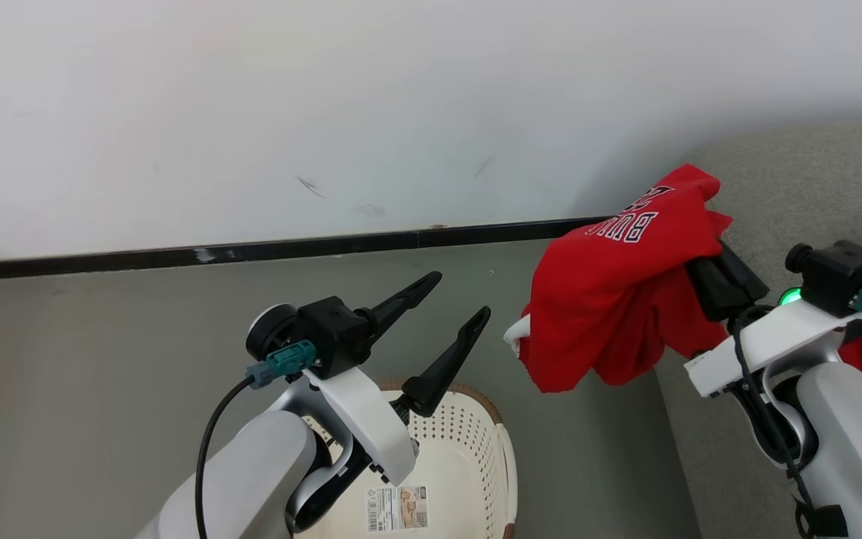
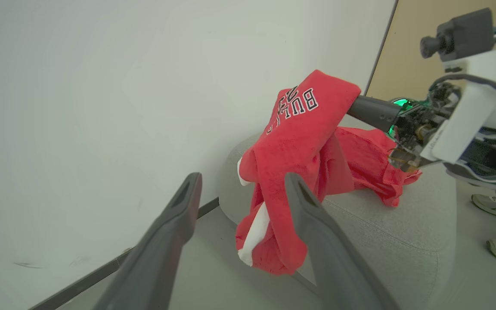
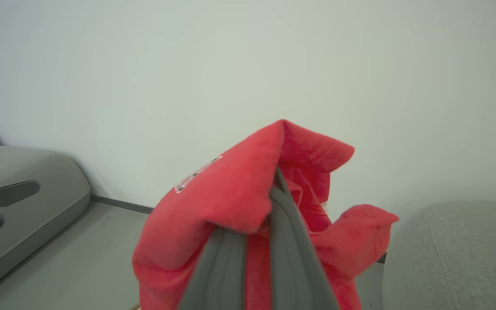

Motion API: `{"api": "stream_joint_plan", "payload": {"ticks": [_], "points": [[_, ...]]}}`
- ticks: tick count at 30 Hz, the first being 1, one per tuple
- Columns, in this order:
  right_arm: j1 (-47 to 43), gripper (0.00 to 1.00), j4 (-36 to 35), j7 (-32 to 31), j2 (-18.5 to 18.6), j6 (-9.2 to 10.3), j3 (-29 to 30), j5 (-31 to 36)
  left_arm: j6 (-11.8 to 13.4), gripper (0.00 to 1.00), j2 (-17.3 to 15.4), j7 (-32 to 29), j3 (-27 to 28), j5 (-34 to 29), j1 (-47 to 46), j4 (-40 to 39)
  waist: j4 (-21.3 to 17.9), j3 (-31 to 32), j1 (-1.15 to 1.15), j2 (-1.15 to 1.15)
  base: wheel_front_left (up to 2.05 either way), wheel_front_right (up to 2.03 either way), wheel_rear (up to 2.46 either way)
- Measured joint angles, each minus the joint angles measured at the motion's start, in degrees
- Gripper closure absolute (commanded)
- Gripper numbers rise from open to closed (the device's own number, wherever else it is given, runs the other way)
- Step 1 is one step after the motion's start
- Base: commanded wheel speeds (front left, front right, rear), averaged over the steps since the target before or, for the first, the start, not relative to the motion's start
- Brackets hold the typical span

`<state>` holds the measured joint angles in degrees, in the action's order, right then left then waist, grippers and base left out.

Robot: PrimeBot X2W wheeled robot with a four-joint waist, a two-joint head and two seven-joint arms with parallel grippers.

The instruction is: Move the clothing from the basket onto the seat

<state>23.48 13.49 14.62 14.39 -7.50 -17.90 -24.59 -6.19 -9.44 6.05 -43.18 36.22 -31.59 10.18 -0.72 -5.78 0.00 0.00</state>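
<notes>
Currently: garment [image 1: 610, 299] pinched in right tool [image 3: 274, 202], hanging over floor [image 1: 139, 337] beside seat [image 1: 798, 187] edge, not yet down. Second garment [image 2: 368, 155] lies on seat. Basket [image 1: 502, 449]: visible part bare. Left tool [image 1: 459, 294] wide, empty. Remaining, likely: place, release.

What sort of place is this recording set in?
Probably a sparse indoor room staged as a living space: grey sofa, laundry basket, bare white wall with dark skirting.

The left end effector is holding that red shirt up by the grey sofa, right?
No, the right end effector holds the red shirt up by the grey sofa; the left end effector is open and empty. The head view shows it.
</notes>
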Motion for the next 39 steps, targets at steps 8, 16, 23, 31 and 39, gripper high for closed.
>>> {"api": "stream_joint_plan", "payload": {"ticks": [8,16,23,31,39], "points": [[-2.55,1.00,-1.93,0.00,0.23,0.00,5.60,1.18,-0.03,0.00,-0.29,0.05,-1.12,0.09,0.64,-0.48,-2.46,0.00,0.00,0.00,0.00,0.00,0.00],[-5.05,1.00,-4.08,0.00,0.23,0.00,9.77,2.33,-0.09,0.00,-1.10,0.16,-2.22,0.08,0.96,-1.21,-5.55,-0.06,0.00,0.00,0.00,0.00,0.00],[-6.89,1.00,-5.92,0.00,0.04,0.00,11.98,2.97,-0.54,0.00,-1.52,0.60,-3.23,0.02,0.96,-1.57,-8.13,-0.06,0.00,0.00,0.00,0.00,0.00],[-8.40,1.00,-7.77,0.00,-0.35,0.00,13.86,3.50,-0.58,0.00,-1.69,0.59,-4.43,-0.01,0.96,-1.72,-11.34,-0.02,0.00,0.00,0.00,0.00,0.00],[-10.43,1.00,-9.61,0.00,-1.19,0.00,15.26,4.06,-0.59,0.00,-1.94,0.60,-5.03,0.00,0.96,-1.86,-14.82,-0.10,0.00,0.00,0.00,0.00,0.00]]}}
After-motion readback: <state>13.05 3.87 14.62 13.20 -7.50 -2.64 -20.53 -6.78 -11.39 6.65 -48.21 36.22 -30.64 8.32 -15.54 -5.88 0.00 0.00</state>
